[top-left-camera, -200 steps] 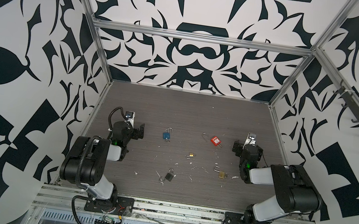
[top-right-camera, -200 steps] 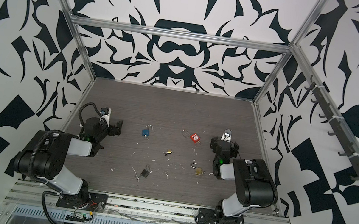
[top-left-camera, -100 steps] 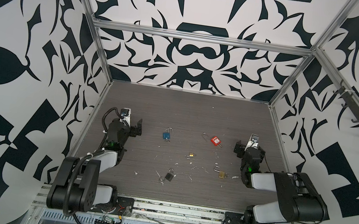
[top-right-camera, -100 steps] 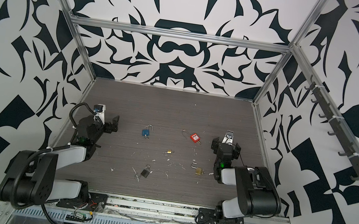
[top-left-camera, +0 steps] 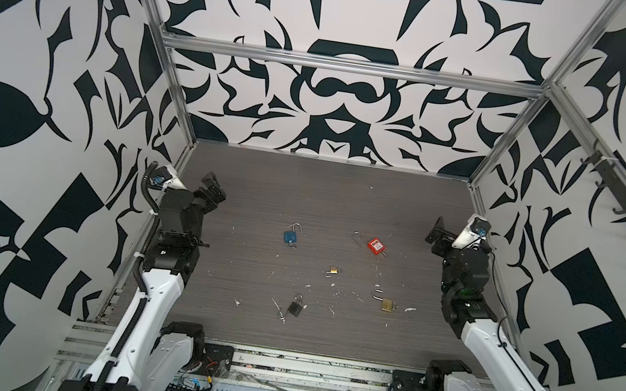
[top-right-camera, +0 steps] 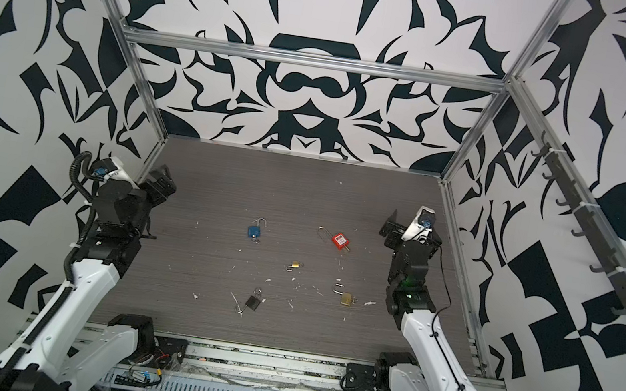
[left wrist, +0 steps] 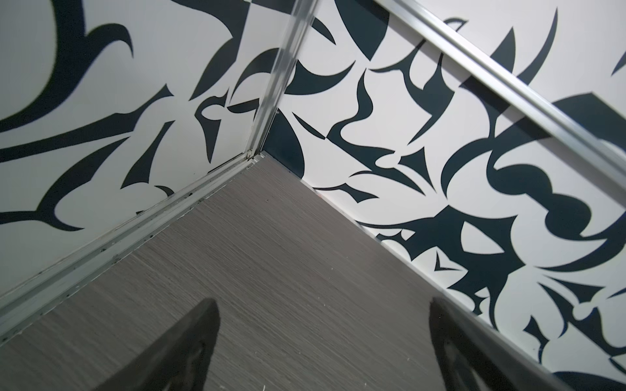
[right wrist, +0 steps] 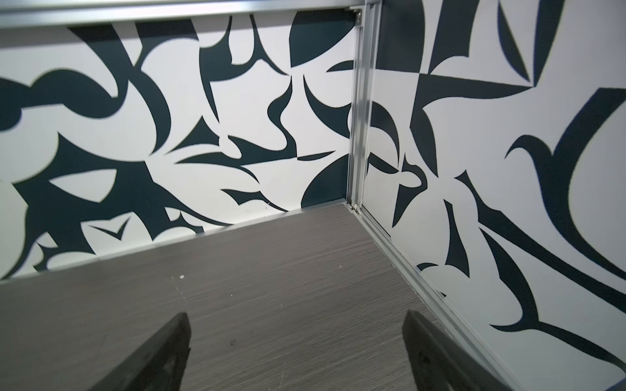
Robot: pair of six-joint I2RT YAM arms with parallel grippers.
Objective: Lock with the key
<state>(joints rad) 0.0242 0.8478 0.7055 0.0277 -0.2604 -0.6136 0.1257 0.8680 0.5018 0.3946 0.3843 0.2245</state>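
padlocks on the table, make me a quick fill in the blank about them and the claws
The left claw and the right claw both stand ___ and hold nothing.
The table holds ___ padlocks.
The blue padlock lies nearer the ___ claw.
The red padlock lies nearer the ___ claw.
Missing words: open; five; left; right.

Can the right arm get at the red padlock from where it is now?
Probably yes: the right gripper is open and empty, and only bare table lies between it and the red padlock.
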